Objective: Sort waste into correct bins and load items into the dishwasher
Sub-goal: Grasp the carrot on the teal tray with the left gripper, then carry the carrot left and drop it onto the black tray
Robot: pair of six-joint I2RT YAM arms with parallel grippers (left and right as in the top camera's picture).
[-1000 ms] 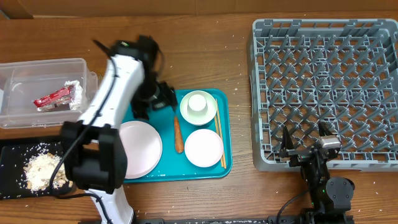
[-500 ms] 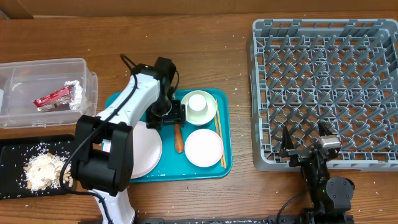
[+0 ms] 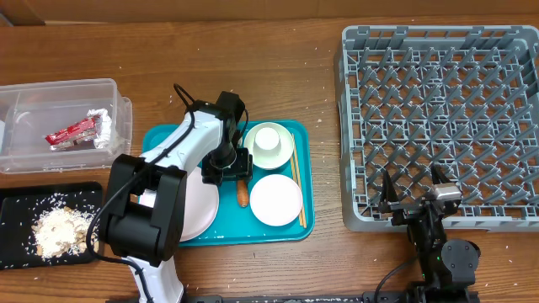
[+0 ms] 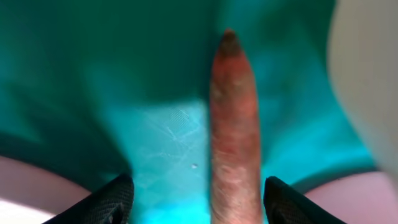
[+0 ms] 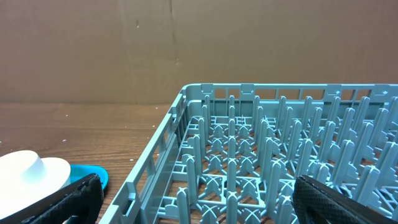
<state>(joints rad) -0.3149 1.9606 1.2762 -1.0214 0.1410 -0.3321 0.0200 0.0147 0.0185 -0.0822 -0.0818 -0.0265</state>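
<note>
The orange carrot point(image 3: 242, 191) lies on the teal tray point(image 3: 301, 151); it is in the middle of the left wrist view point(image 4: 233, 130). My left gripper point(image 3: 229, 168) is low over the carrot's upper end, open, one finger either side point(image 4: 198, 202). A large plate point(image 3: 195, 206), a smaller plate point(image 3: 275, 200), a cup on a small plate point(image 3: 269, 141) and chopsticks point(image 3: 297, 187) sit on the tray. The clear tub point(image 3: 34, 101) holds the red wrapper point(image 3: 72, 132) and foil point(image 3: 101, 119). The black tray point(image 3: 17, 202) holds rice point(image 3: 59, 229). My right gripper point(image 3: 413, 195) is open at the grey rack's point(image 3: 438, 109) front edge.
The rack's pegs fill the lower right of the right wrist view point(image 5: 261, 155), with a white plate's edge at lower left point(image 5: 31, 171). Bare wooden table point(image 3: 278, 76) lies behind the tray and between tray and rack.
My left arm has come down over the carrot on the teal tray. The right arm has not moved.
</note>
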